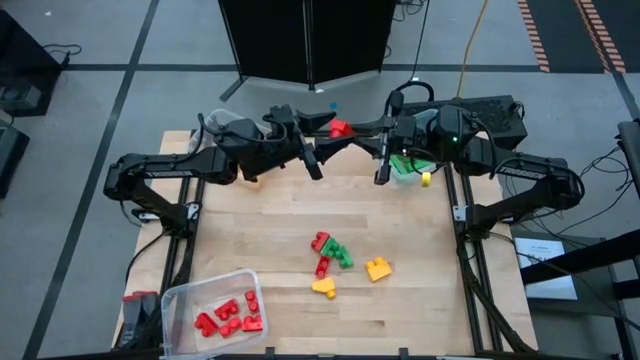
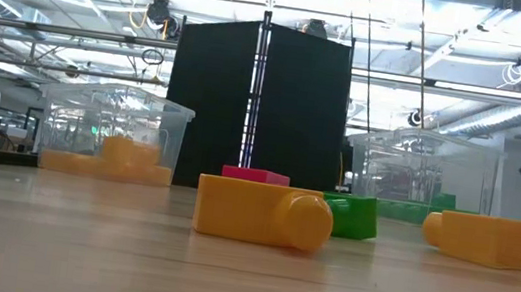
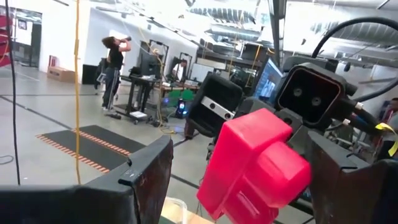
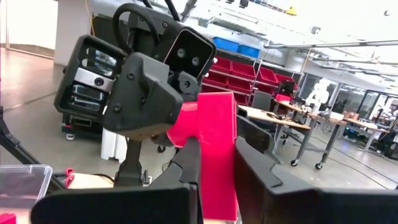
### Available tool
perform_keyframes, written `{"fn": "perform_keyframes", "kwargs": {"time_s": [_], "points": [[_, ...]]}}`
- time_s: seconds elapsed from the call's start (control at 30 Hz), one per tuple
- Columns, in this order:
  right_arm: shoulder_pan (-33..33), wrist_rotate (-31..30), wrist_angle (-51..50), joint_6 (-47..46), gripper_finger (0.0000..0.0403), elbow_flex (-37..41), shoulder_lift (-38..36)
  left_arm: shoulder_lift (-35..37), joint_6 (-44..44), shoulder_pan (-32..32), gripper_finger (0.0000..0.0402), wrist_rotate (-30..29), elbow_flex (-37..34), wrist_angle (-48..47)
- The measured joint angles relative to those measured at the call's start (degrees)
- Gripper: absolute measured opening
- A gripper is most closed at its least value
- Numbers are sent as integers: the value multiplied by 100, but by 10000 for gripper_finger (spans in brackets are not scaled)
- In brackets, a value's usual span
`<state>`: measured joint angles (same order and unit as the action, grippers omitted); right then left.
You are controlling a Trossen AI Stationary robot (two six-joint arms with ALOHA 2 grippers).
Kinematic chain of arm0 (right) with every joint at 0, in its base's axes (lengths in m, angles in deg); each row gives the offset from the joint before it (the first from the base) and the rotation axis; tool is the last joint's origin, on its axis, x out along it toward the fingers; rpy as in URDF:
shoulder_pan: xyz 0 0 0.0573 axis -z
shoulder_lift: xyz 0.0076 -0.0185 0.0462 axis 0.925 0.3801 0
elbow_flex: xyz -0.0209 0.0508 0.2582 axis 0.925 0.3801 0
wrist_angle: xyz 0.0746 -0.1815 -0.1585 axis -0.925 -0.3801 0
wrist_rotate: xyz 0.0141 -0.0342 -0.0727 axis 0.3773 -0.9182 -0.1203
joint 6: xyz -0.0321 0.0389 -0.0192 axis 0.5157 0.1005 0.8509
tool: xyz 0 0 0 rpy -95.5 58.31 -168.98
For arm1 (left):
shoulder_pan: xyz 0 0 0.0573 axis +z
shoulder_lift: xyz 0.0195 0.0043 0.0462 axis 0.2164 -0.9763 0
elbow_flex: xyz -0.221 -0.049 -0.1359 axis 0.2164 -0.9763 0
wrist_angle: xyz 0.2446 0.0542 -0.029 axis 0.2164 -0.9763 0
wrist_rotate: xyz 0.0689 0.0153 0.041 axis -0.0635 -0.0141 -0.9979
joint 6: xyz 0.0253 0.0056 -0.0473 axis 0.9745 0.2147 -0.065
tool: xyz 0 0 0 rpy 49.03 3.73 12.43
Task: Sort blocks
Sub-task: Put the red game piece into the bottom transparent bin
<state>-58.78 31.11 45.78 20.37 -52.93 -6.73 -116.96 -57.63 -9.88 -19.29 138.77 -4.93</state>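
A red block [image 1: 341, 128] hangs in the air over the table's far edge, between the two grippers that meet there. My right gripper [image 1: 357, 128] comes from the right and is shut on it [image 4: 214, 155]. My left gripper [image 1: 324, 127] comes from the left and is open; its fingers stand wide on either side of the red block [image 3: 255, 168]. Whether they touch it, I cannot tell. Loose blocks lie flat mid-table: red [image 1: 320, 241], green [image 1: 339, 253], red [image 1: 323, 266], and two yellow [image 1: 324, 288] [image 1: 378, 268]. The low view shows yellow [image 2: 262, 213], green [image 2: 352, 217] and red [image 2: 257, 176] blocks, but no gripper. My right gripper pinches the red block between its two fingers [image 4: 186, 165], which lie on its flat opposite sides [image 4: 217, 174]. The fingers come level from the table's right. The block is lifted clear of the table.
A clear bin [image 1: 178, 300] at the near left corner holds several red blocks. A bin [image 1: 408, 165] at the far right holds green ones. A third bin [image 2: 111, 131] at the far left holds yellow. People stand in the room beyond.
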Motion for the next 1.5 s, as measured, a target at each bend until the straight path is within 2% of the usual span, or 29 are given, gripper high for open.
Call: {"fn": "perform_keyframes", "kwargs": {"time_s": [0.27,0.67,1.0,1.27,1.37,1.5], "points": [[0,49,-3,-65,42,0,116,-18,0,0,244,-68,0,0],[2,119,31,-87,42,0,186,-18,4,-7,138,-90,0,-14],[4,126,31,-103,45,0,186,-18,4,-7,109,-90,0,-14],[-4,141,6,-97,171,0,159,-18,2,4,107,-116,0,-38],[-4,5,-126,2,194,0,136,-18,4,3,107,-120,0,-40],[-2,-174,-516,142,202,-1,31,-18,7,2,107,-120,0,-60]]}}
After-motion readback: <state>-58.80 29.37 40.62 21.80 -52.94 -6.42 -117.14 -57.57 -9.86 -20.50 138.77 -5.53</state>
